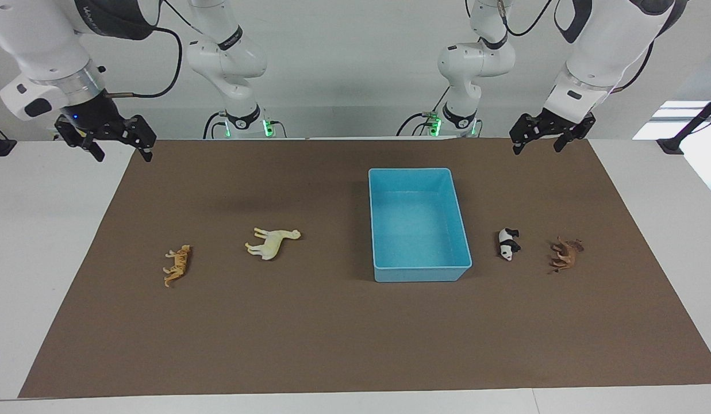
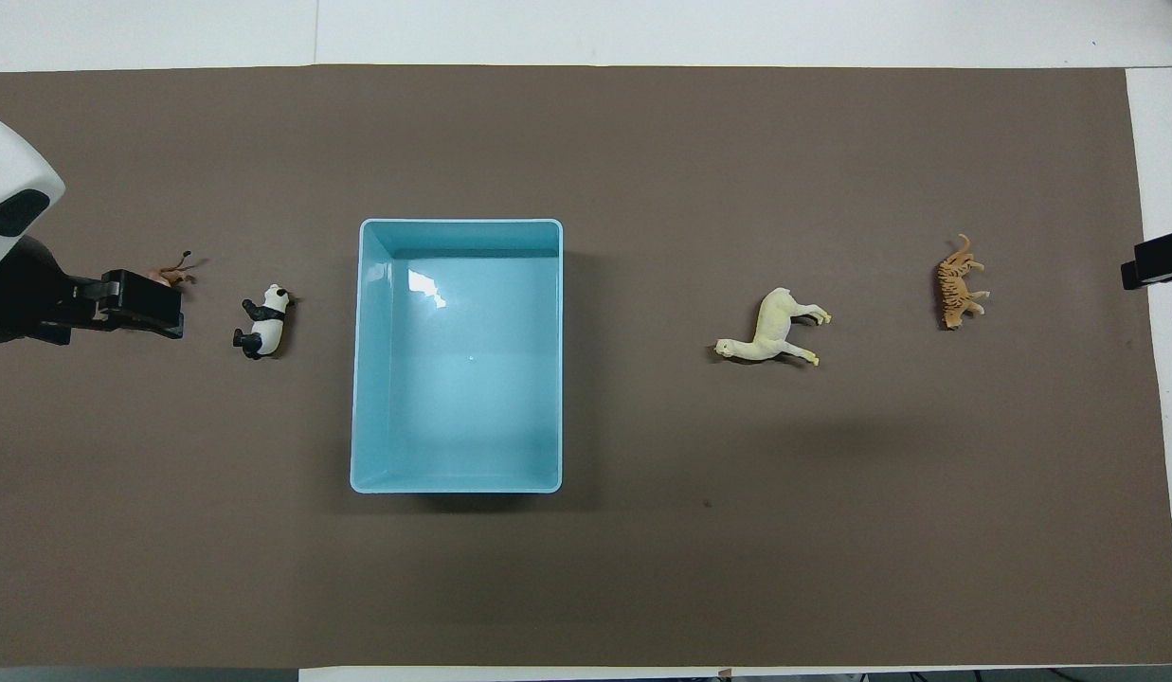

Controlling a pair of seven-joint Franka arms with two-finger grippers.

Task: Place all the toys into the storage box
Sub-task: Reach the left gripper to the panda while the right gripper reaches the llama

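The light blue storage box (image 1: 421,273) stands empty in the middle of the mat; it also shows in the overhead view (image 2: 458,224). The panda (image 1: 508,244) (image 2: 262,322) and the brown figurine (image 1: 566,254) (image 2: 175,275) lie beside it toward the left arm's end. The cream llama (image 1: 272,242) (image 2: 773,330) and the orange tiger (image 1: 177,264) (image 2: 958,282) lie toward the right arm's end. My left gripper (image 1: 538,146) (image 2: 145,305) hangs open and empty, raised over the mat's end by its base. My right gripper (image 1: 122,154) (image 2: 1154,260) hangs open and empty over the other end by its base.
A brown mat (image 1: 332,333) (image 2: 642,568) covers most of the white table (image 1: 45,230). All four figurines lie on their sides in a rough row level with the box. In the overhead view the raised left gripper partly covers the brown figurine.
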